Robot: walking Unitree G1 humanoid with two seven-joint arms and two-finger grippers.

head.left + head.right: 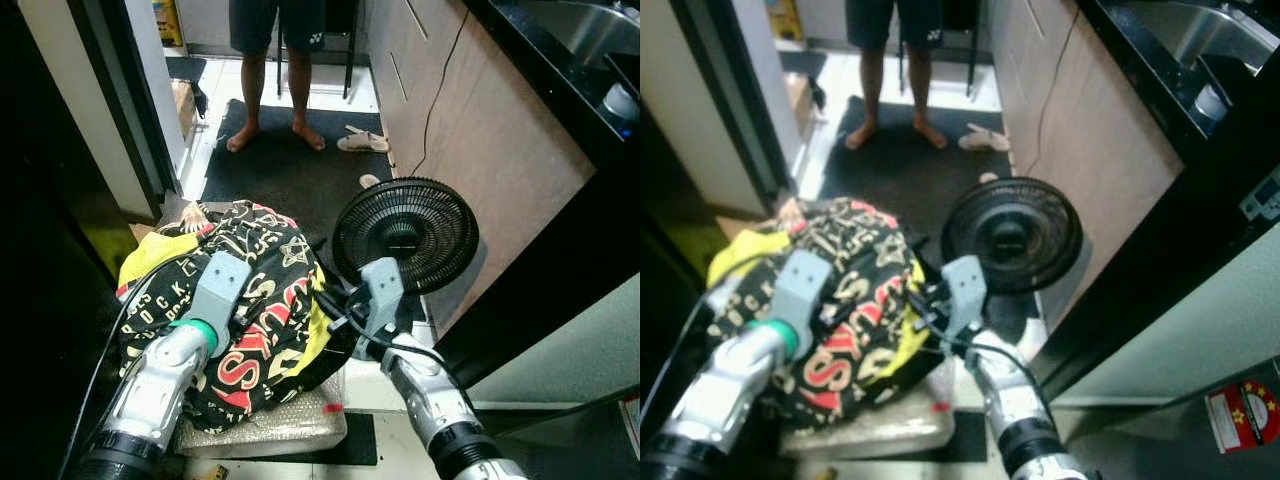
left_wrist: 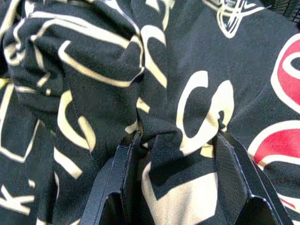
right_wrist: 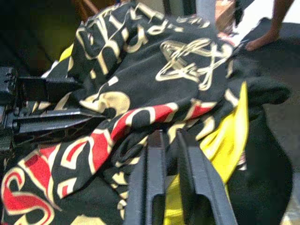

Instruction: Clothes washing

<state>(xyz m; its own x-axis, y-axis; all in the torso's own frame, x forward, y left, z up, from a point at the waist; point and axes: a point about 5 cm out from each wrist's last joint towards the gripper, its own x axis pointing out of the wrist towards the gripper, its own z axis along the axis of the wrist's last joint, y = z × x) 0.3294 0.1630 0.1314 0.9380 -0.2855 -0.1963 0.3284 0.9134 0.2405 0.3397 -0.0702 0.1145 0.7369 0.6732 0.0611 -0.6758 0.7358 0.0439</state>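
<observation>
A black garment point(image 1: 262, 300) with cream and red lettering and yellow trim lies heaped on a bubble-wrap pad point(image 1: 275, 425) right in front of me. My left gripper point(image 2: 176, 138) is pushed into the left side of the heap. Its fingers point(image 2: 117, 178) stand well apart, and a fold of the cloth bulges between them. My right gripper point(image 3: 169, 136) reaches in from the right at the garment's yellow edge. Its two fingers point(image 3: 152, 178) are nearly together and pinch a fold of the cloth.
A black floor fan point(image 1: 405, 235) stands just beyond my right arm, close to the heap. A barefoot person point(image 1: 275, 70) stands on a dark mat point(image 1: 290, 175) further ahead, with slippers point(image 1: 362, 142) beside them. Wooden cabinets point(image 1: 480, 130) and a black counter point(image 1: 560, 70) run along the right.
</observation>
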